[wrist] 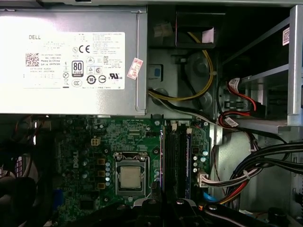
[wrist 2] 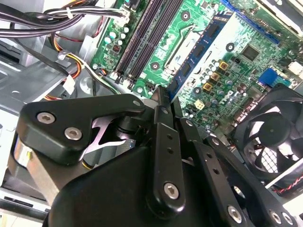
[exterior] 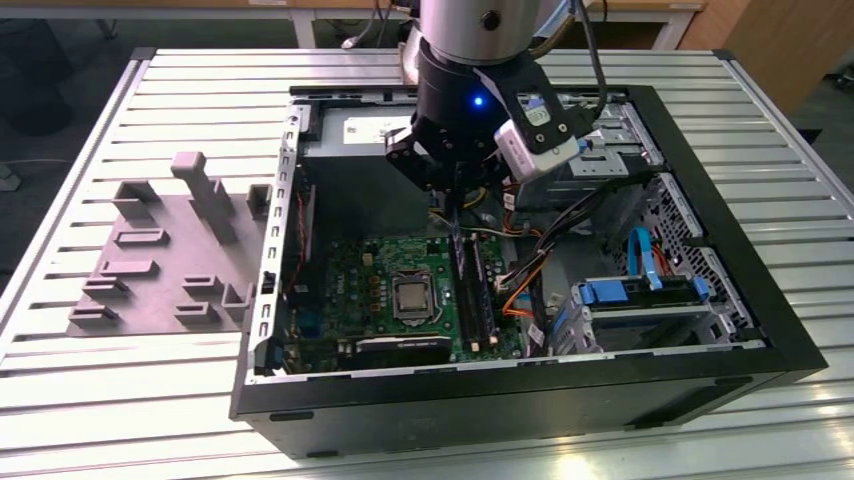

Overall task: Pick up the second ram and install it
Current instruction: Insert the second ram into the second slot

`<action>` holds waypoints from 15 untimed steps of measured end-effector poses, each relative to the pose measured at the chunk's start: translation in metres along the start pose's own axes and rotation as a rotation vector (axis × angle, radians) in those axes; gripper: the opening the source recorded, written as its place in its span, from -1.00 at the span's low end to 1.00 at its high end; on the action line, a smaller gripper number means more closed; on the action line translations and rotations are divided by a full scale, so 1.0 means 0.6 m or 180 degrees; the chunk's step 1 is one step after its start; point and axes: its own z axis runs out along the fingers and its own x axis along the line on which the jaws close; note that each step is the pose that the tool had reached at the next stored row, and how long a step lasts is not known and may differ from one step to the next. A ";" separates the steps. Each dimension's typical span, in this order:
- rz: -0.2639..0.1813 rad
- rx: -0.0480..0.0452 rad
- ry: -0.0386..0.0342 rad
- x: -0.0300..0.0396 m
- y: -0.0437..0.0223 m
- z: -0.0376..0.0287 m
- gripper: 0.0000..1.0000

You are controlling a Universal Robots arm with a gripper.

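The hand (exterior: 458, 200) is clenched on the second ram (wrist 2: 196, 56), holding it edge-down over the motherboard (exterior: 387, 270) sockets (wrist: 176, 151). Looks like the seating step; it needs careful lining up.

workshop | slatted aluminium bench (exterior: 160, 80) | opened computer case (exterior: 747, 330) | holder block (exterior: 167, 255)

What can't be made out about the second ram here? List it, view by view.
- Second wrist view: the gripper hides the second ram's near end.
- Exterior view: the gripper covers the sockets' end beneath it.
- First wrist view: the sockets run behind the gripper.
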 end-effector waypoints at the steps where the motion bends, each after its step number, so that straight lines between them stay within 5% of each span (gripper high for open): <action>1: 0.0000 -0.0001 0.0000 0.000 0.000 0.000 -0.72; 7: 0.0000 -0.0002 -0.0001 0.000 0.000 0.003 -0.72; 15: 0.0005 0.0000 0.0000 -0.005 0.000 0.024 -0.72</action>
